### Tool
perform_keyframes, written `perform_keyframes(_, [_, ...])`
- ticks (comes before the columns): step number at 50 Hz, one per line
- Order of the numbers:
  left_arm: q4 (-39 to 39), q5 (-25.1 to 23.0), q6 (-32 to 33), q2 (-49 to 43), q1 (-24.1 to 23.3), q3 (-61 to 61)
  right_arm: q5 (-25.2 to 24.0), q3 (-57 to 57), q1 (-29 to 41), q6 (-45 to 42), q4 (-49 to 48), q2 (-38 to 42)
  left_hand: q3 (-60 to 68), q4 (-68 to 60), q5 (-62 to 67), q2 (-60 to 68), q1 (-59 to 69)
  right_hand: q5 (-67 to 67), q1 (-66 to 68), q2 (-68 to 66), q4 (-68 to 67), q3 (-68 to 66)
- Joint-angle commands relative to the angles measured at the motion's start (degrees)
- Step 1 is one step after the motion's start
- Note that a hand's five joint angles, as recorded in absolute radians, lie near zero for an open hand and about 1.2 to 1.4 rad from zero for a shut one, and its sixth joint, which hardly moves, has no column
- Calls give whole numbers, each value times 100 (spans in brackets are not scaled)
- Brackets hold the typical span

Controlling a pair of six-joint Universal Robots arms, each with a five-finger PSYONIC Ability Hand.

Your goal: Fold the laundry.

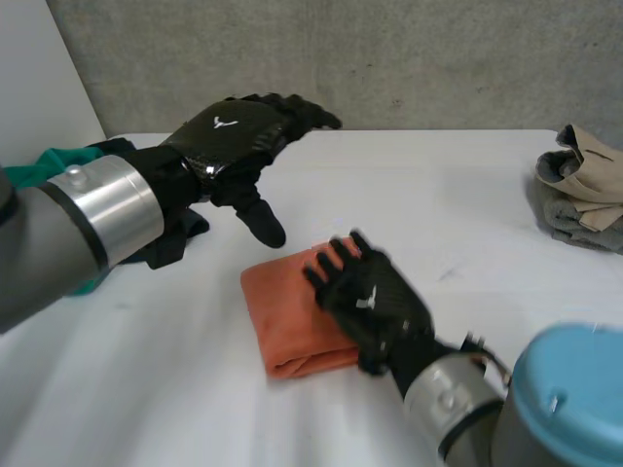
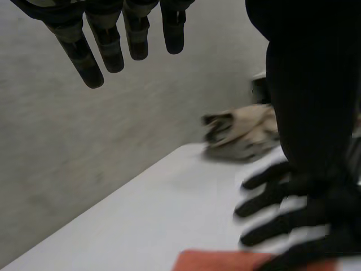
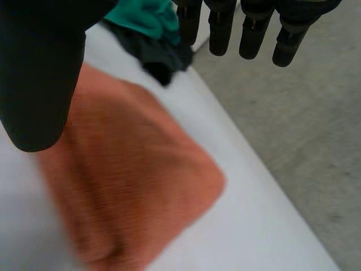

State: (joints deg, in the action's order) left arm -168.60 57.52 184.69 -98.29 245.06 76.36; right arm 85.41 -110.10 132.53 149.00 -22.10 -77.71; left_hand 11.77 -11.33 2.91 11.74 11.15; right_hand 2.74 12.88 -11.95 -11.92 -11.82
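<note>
My left hand (image 1: 234, 136): upper left of the head view, raised off the white table (image 1: 438, 204). Its fingers are straight and spread, the thumb points down, and it holds nothing.
My right hand (image 1: 372, 300): lower centre, over the right part of the orange cloth (image 1: 284, 306). Its fingers are straight and apart with the thumb out to the side, and nothing is pinched.
Cloth: folded into a thick rectangle, lying on the table at centre frame, toward the bottom.
Neighbours: a beige and grey pile (image 1: 582, 187) sits at the right edge, well apart from the cloth. A teal garment (image 3: 144, 14) and a dark garment (image 3: 161, 56) are heaped at the left, beyond the cloth's left side.
In the way: my left forearm crosses in front of that left heap.
Open room: bare table lies between cloth and pile and across the bottom left. A grey wall (image 1: 389, 58) stands behind the far edge.
Hard to tell: whether my right palm presses the cloth or hangs just above it. The cloth's right edge is under that hand, and the pile is cut by the frame.
</note>
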Motion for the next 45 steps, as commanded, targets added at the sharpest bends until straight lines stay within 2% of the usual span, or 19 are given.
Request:
perform_keyframes(1, [354,-1366,-126,3,147,19,169,-302,229,94,-707,616,-177,133,-291,-174,-115,-274,-288,195,192,182])
perform_keyframes(7, [346,-1375,-117,-32,-2,107,230,-161,221,59,-1288,1205,-177,133,-291,-174,-115,-274,-288,195,192,182])
perform_keyframes(15, [161,-1129,-99,-94,-169,221,318,172,212,-160,-1701,1803,-177,133,-291,-174,-115,-274,-288,195,192,182])
perform_keyframes(25, [55,-1058,-143,-111,-152,257,353,436,168,-284,-1921,2049,-177,133,-291,-174,-115,-257,-271,178,175,165])
perform_keyframes(33, [55,-1050,-152,-120,-143,292,353,700,124,-266,-1939,2234,-177,133,-291,-174,-115,247,232,-326,-329,-339])
perform_keyframes(37, [55,-1058,-161,-120,-134,309,327,858,80,-266,-1956,2383,-177,133,-291,-174,-115,919,905,-998,-1001,-1011])
perform_keyframes(41, [73,-1058,-161,-120,-117,309,301,1008,54,-266,-1956,2506,-177,133,-291,-174,-115,4158,4144,-4237,-4240,-4250])
perform_keyframes(42, [73,-1058,-161,-111,-108,309,274,1043,36,-240,-1974,2507,-177,133,-291,-174,-115,6099,6084,-6178,-6181,-6191])
perform_keyframes(43, [73,-1058,-161,-103,-108,318,257,1052,19,-240,-1983,2489,-177,133,-291,-174,-115,6720,6706,-6799,-6802,-6812])
perform_keyframes(45, [73,-1058,-161,-103,-99,309,204,1078,-16,-222,-2009,2471,-177,133,-291,-174,-115,6726,6712,-6805,-6808,-6818])
